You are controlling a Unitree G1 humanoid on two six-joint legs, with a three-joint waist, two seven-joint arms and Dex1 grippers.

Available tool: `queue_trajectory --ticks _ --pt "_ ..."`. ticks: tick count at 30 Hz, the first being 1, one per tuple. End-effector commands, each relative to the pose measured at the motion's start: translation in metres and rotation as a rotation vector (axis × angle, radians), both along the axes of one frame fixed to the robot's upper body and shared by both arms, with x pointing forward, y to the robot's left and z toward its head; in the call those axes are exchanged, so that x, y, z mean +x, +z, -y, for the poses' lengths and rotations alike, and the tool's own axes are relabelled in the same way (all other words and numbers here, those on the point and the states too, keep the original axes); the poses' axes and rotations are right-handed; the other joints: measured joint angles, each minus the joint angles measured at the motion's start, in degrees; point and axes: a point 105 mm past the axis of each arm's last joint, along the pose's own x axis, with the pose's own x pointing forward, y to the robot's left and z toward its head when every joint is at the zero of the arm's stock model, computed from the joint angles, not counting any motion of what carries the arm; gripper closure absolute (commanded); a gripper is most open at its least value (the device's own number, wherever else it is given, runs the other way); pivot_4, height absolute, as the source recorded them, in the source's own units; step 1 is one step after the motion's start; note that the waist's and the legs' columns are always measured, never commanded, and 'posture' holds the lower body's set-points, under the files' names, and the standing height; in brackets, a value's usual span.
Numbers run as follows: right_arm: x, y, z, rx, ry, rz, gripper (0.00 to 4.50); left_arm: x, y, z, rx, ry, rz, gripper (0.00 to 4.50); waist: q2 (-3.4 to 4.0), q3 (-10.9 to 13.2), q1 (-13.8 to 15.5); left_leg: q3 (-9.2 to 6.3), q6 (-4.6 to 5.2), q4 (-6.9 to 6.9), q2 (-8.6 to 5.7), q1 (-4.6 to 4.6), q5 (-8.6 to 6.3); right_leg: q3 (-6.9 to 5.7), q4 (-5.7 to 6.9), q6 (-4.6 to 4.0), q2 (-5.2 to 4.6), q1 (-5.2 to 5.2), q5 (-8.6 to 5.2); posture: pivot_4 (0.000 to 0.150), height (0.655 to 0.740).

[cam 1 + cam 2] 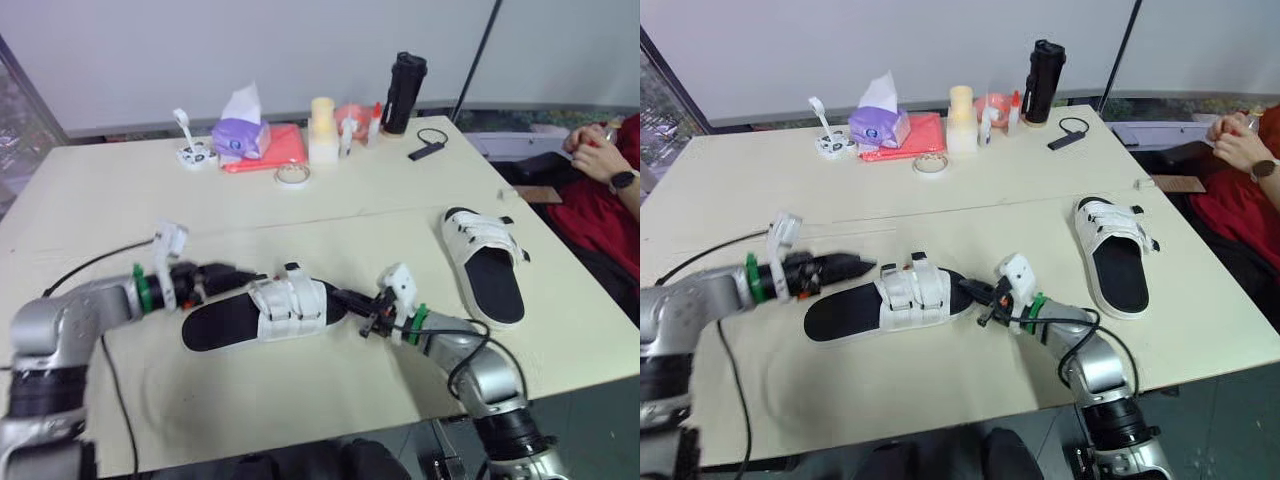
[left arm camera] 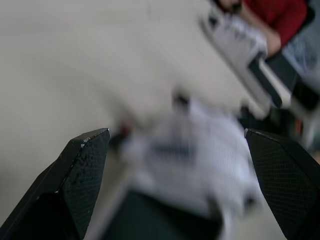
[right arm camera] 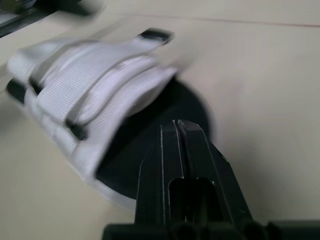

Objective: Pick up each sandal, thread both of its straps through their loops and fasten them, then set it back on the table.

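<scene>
White-strapped with a black footbed, the near sandal point(image 1: 262, 312) lies flat on the bench point(image 1: 300, 390) between the left hand point(image 1: 243, 274), fingers spread apart just beside the straps, and the right hand point(image 1: 352, 297), fingers pressed together at the sandal's end. Its straps lie across the upper, as do those of the far sandal point(image 1: 485, 262) near the bench's right edge, but fastening cannot be confirmed on either. Open bench separates the sandals, and the tissue box point(image 1: 240, 135) stands well apart.
</scene>
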Motion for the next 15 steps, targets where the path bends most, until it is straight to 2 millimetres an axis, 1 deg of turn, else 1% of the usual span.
queue_trajectory --ticks 1,4,7,10,12,15 --pt "-0.013 0.035 0.011 -0.009 0.027 0.077 4.50 -0.034 0.003 0.006 0.018 -0.143 -0.026 0.03 -0.04 0.3 0.2 0.00 -0.02 0.00 0.00 -0.01 0.01 0.00 0.00 -0.01 -0.01 -0.03 0.00 0.150 0.7400" --pt "-0.019 0.046 0.024 -0.055 0.027 0.088 4.50 -0.049 -0.006 0.004 0.004 -0.174 -0.083 0.03 -0.01 0.5 0.4 0.00 -0.01 0.01 -0.03 -0.01 0.01 -0.02 -0.02 -0.03 -0.03 -0.01 -0.01 0.150 0.7400" --pt "-0.024 0.057 0.038 -0.109 0.027 0.098 4.50 -0.056 -0.018 0.012 -0.017 -0.197 -0.110 0.03 -0.06 0.8 0.3 0.04 0.00 0.05 -0.06 -0.01 0.01 -0.01 -0.05 -0.03 -0.01 0.00 -0.02 0.150 0.7400" --pt "-0.026 0.066 0.045 -0.160 0.023 0.117 4.50 -0.050 -0.028 0.024 -0.028 -0.193 -0.088 0.03 -0.05 0.8 0.3 0.05 0.01 0.14 -0.06 -0.01 0.00 0.00 -0.07 -0.02 0.03 0.06 -0.02 0.150 0.7400" --pt "-0.027 0.074 0.045 -0.166 0.025 0.129 4.50 -0.043 -0.034 0.031 -0.029 -0.182 -0.058 0.03 -0.04 0.8 0.3 0.05 0.02 0.19 -0.05 0.00 0.00 0.00 -0.06 0.00 0.05 0.09 -0.01 0.150 0.7400" --pt "-0.029 0.080 0.043 -0.164 0.033 0.136 4.50 -0.034 -0.039 0.037 -0.035 -0.161 -0.039 0.03 -0.04 0.8 0.3 0.03 0.02 0.27 -0.04 0.01 0.00 0.00 -0.03 0.00 0.09 0.14 0.00 0.150 0.7400"
